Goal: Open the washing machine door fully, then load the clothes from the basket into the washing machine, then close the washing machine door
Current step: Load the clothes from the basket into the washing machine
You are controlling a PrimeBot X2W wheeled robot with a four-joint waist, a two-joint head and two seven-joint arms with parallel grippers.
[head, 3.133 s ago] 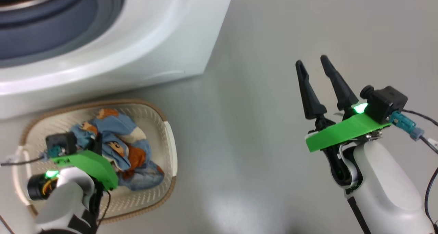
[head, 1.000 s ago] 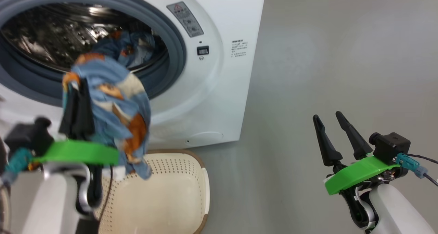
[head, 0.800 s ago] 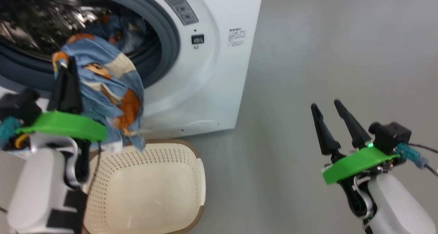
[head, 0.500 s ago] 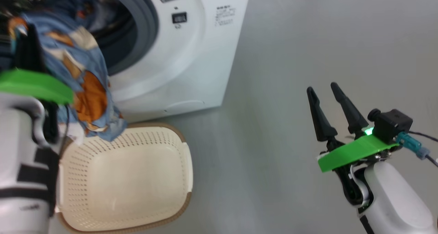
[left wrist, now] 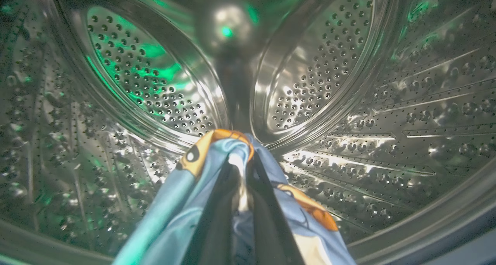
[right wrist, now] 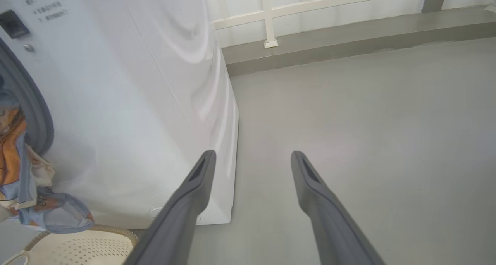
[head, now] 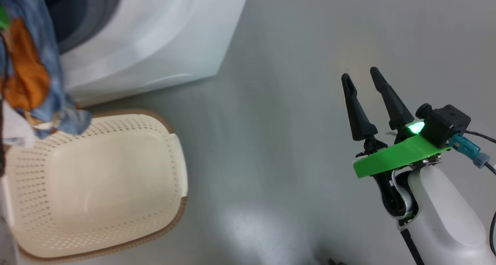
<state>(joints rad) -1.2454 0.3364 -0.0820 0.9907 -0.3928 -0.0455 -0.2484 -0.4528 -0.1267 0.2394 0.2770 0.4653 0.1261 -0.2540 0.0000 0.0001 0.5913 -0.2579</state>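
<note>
**Clothes through the drum mouth, tail outside the opening**

The clothes (left wrist: 201, 172) are pinched at the very tips of the left gripper (left wrist: 242, 160), whose jaws are closed tight on a fold of the fabric. From that fold the cloth drapes back along both fingers toward the wrist. In the head view, its loose tail hangs in front of the washer (head: 155, 36), outside the opening. It hangs above the far left corner of the basket (head: 178, 168), not touching it. No other garment shows in the basket.

The drum (left wrist: 317, 83) lies straight ahead of the fingers, its back wall facing them. The garment's long axis therefore runs from the fingertips rearward and down, out over the lip. Treat this piece as carried into the drum and ready for release. Let go now, inside the drum.

The right gripper (head: 360, 74) stands with its jaws wide apart and holds nothing. It hovers over the floor (head: 271, 102), well apart from the washer's right corner. Only the left arm is placed for this move.
</note>
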